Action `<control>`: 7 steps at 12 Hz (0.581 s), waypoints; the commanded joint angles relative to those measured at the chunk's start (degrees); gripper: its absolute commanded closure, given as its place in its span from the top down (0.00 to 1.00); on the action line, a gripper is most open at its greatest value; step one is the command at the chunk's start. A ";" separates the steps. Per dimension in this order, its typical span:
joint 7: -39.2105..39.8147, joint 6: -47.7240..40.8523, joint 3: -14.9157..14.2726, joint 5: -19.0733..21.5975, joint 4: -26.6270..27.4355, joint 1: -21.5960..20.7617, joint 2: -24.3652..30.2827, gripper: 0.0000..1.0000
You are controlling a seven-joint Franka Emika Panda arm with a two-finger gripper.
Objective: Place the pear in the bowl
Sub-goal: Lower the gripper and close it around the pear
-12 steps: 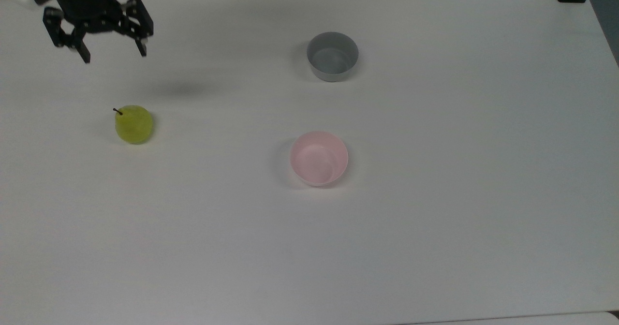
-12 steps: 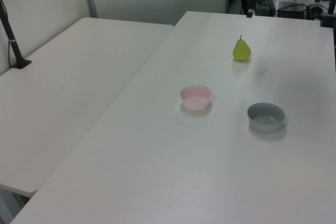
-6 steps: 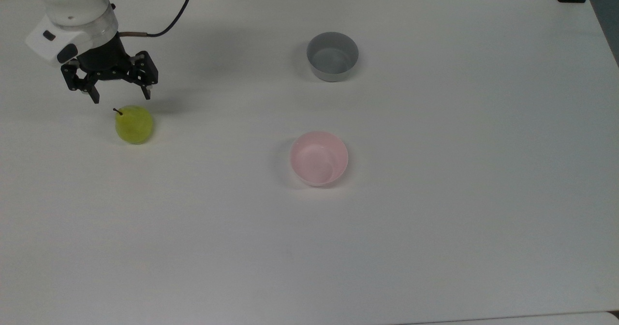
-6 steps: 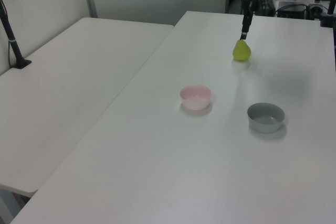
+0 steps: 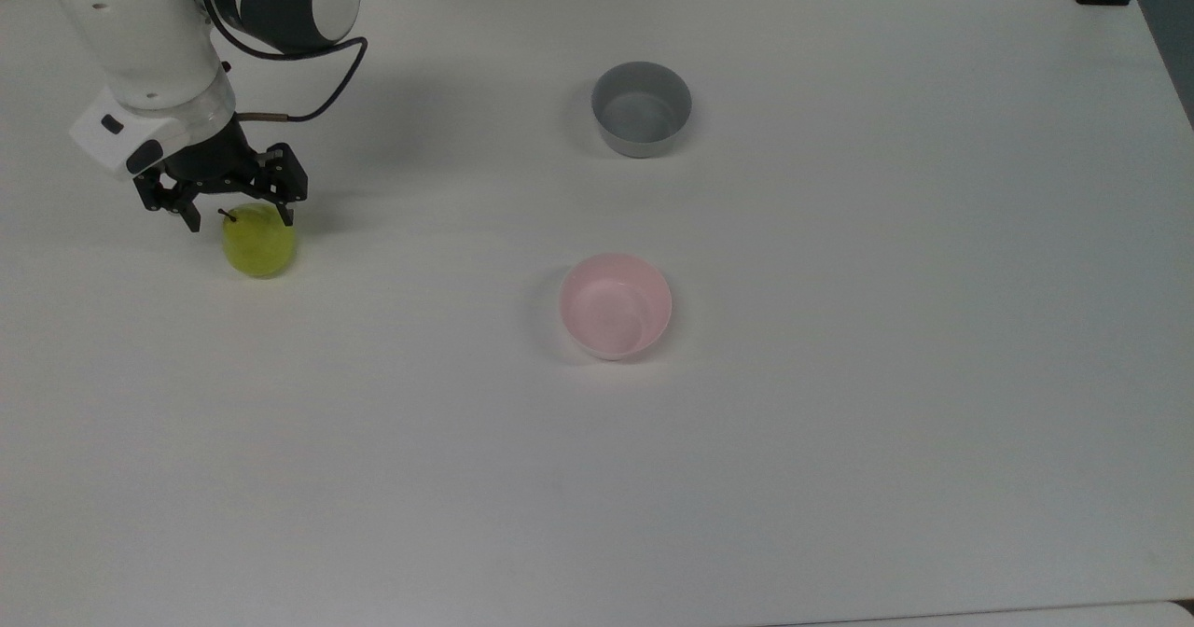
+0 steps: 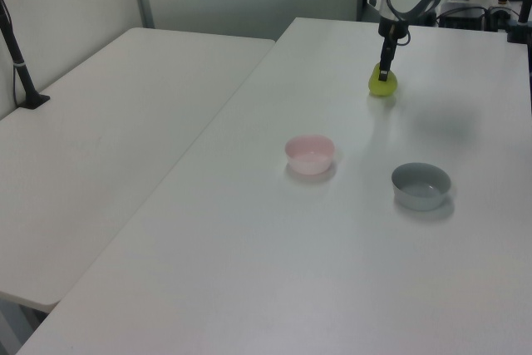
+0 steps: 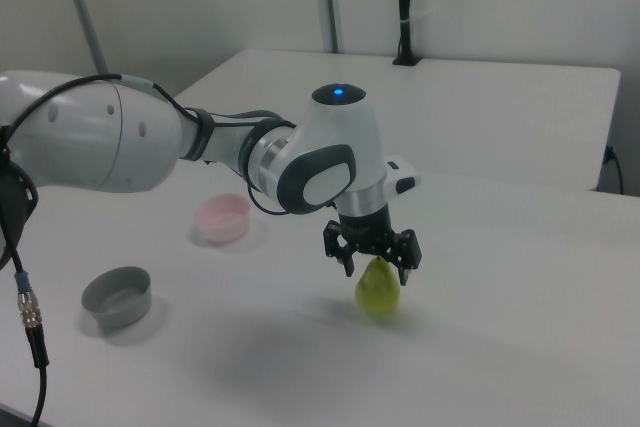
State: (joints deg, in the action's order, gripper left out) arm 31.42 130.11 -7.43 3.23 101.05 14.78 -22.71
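Now we hang our wide-open jaws (image 5: 240, 215) over the pear (image 5: 259, 245), needing to drop, clamp, then carry it to the bowl (image 5: 615, 306).

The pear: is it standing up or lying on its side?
Upright. The pear stands on its broad base on the table, narrow top pointing up between the open gripper.

Even, soft overhead light w/ faint shadows; pics slightly grainy, no glare.

White Franka arm (image 7: 120, 147) reaches across, wrist pointing straight down; black two-finger gripper (image 5: 238, 224) hangs low with fingers (image 7: 350, 265) spread apart, nothing clamped between them
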 commanded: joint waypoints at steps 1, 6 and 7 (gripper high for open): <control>-2.50 2.07 0.22 -1.38 0.82 -0.54 -1.28 1.00; -2.24 0.50 0.23 -2.09 1.17 -0.19 0.02 0.02; -2.24 -0.90 0.22 -2.09 1.08 -0.19 1.25 0.02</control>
State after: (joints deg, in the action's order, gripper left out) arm 30.39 130.49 -7.20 2.33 100.93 14.67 -24.64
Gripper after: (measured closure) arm 0.278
